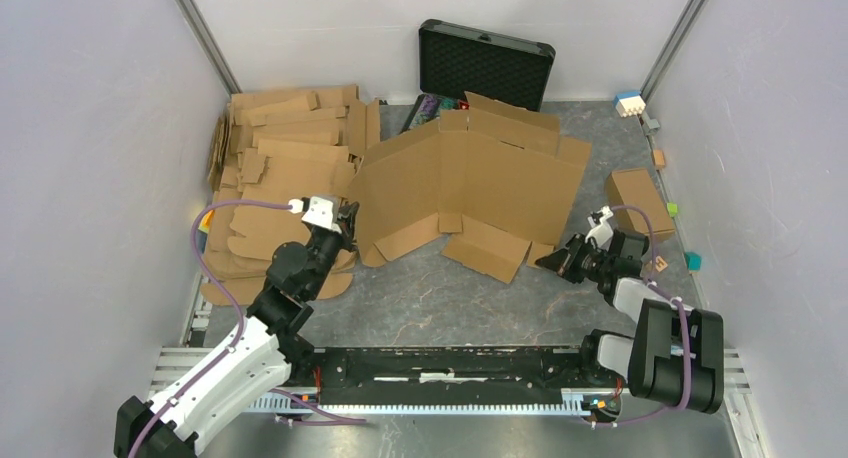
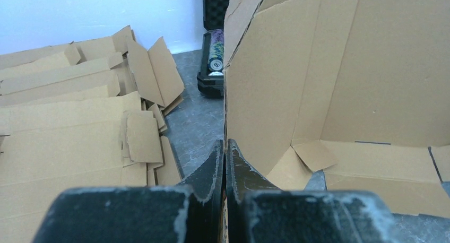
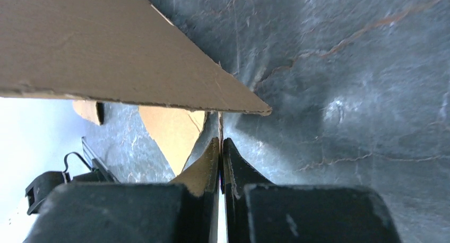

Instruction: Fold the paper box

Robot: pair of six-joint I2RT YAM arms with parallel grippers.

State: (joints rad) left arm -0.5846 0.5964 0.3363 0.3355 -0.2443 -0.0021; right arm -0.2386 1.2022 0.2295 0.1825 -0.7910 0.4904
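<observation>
The paper box [image 1: 470, 178] stands in the middle of the table [image 1: 430, 298] as a half-raised sheet. Its big panels are tented upright, its near flaps lie on the surface, and a black case [image 1: 485, 63] sits behind it at the far wall. We judge it light and fairly stiff across each panel, but floppy at the scored creases. It should swing readily if pushed, and a hard squeeze away from an edge could crumple or dent it. The left gripper [image 1: 349, 218] is pinched tight on the sheet's upright left edge, with the cardboard running straight into the slit between its fingers. The right gripper [image 1: 552, 261] is likewise pressed nearly closed at the near right corner. There it seems to nip a thin flap seen edge-on, though we cannot be certain. We would take hold along the free edges close to the creases, so each panel hinges cleanly.
</observation>
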